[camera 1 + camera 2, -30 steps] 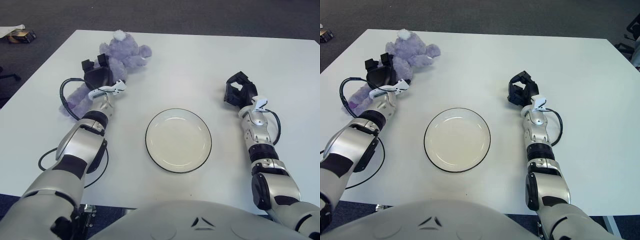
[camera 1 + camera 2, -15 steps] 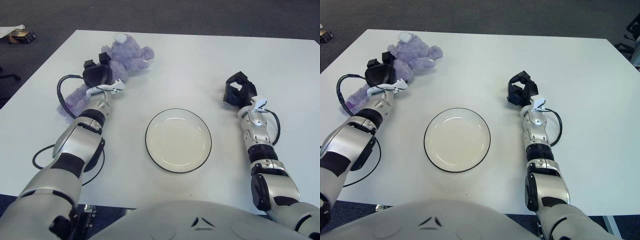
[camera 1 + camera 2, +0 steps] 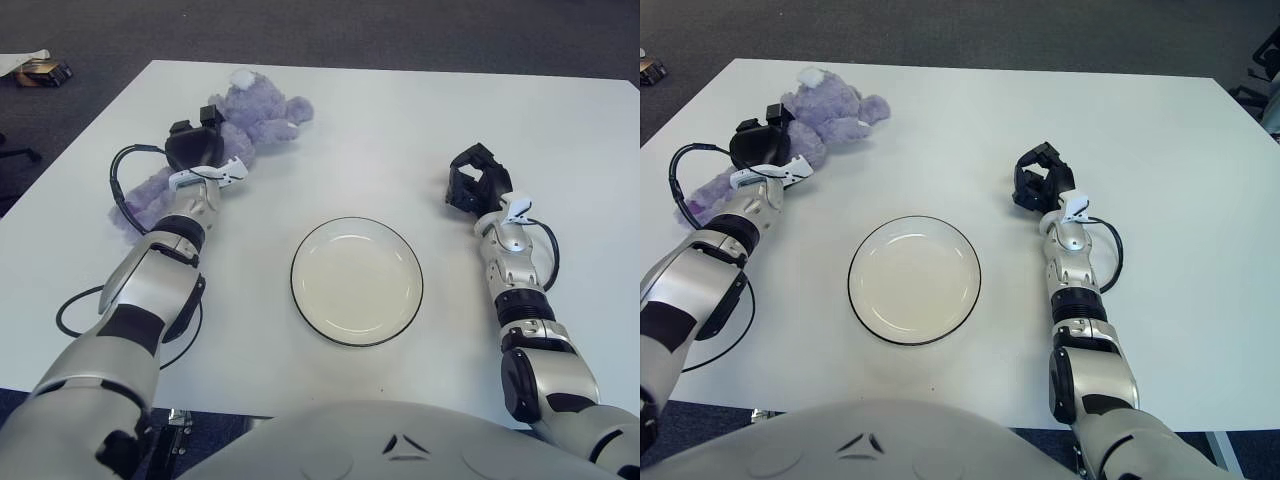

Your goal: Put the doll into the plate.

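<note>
A purple plush doll (image 3: 262, 110) lies at the far left of the white table (image 3: 400, 110), head toward the back, legs toward the left edge. My left hand (image 3: 197, 148) is on the doll's middle, its dark fingers curled over the body and hiding part of it. A white plate (image 3: 293, 278) with a dark rim sits empty at the table's centre, well to the right of the doll and nearer to me. My right hand (image 3: 476, 182) shows to the right of the plate, fingers curled, holding nothing.
A black cable (image 3: 118, 185) loops off my left wrist beside the doll's legs, and another loop lies near the table's front left edge. A small box (image 3: 42, 71) sits on the dark floor beyond the left corner.
My left hand has shifted slightly left on the doll, and the doll has turned with it: head a little right, legs a little left. The right hand has not moved.
</note>
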Controlling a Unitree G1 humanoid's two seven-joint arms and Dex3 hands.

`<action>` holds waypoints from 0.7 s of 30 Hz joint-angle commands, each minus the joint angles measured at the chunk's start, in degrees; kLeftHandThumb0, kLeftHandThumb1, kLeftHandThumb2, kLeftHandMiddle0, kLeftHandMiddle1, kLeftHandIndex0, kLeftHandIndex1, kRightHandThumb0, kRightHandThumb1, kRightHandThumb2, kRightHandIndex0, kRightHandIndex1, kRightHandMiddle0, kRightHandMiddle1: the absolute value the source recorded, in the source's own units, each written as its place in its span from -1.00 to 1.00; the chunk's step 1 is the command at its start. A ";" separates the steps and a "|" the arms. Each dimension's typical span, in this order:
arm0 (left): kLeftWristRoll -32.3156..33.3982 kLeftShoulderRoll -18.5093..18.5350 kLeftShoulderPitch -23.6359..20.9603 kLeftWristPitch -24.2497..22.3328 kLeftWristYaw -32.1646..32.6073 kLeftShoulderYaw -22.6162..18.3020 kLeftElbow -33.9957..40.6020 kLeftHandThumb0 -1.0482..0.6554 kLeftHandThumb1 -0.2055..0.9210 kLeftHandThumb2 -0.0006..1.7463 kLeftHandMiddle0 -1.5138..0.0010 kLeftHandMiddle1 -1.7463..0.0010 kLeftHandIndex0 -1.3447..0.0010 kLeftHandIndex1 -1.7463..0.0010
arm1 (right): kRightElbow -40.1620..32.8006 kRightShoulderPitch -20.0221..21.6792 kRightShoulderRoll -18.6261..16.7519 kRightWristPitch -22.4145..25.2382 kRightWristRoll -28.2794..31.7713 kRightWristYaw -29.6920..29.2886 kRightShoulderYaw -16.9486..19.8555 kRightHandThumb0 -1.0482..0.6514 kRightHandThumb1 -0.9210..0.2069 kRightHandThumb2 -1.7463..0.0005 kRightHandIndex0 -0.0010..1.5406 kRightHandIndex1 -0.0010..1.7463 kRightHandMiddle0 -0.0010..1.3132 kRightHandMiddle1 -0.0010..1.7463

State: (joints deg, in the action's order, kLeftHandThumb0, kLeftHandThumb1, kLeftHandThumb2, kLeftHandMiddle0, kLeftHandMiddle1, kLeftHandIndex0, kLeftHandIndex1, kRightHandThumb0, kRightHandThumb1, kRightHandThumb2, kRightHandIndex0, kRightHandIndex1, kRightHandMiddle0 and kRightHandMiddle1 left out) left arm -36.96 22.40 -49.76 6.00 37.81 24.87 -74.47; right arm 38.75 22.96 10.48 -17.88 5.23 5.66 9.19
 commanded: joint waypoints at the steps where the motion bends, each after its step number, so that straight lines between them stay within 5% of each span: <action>1: -0.09 -0.91 3.00 1.28 -4.18 0.63 -1.65 0.23 -0.73 0.86 -0.29 -0.64 -0.04 -1.00 | 2.71 -4.45 -2.06 2.83 0.18 0.19 -0.52 -0.26 -0.29 -0.21 0.26 1.00 -0.31 1.00; 10: 3.21 -3.14 2.78 4.06 -4.16 -2.16 -0.32 0.23 -0.63 0.85 -0.17 -0.80 0.04 -1.00 | 2.29 -4.70 -1.86 2.95 0.39 0.48 -0.32 -0.25 -0.32 -0.19 0.26 1.00 -0.33 1.00; 21: 13.55 -6.31 3.55 4.31 -14.96 -9.90 6.18 0.23 -0.60 0.86 -0.11 -0.90 0.07 -1.00 | 1.40 -5.23 -1.48 3.60 0.59 1.02 0.00 -0.25 -0.33 -0.18 0.26 1.00 -0.33 1.00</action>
State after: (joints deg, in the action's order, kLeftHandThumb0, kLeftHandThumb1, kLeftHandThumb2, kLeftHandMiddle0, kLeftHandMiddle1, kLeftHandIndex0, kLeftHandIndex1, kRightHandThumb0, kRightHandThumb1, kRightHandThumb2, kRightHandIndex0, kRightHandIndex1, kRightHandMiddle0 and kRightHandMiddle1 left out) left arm -25.01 18.09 -48.98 10.88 27.46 15.68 -68.81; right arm 37.44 22.05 10.67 -17.53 5.51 6.20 9.68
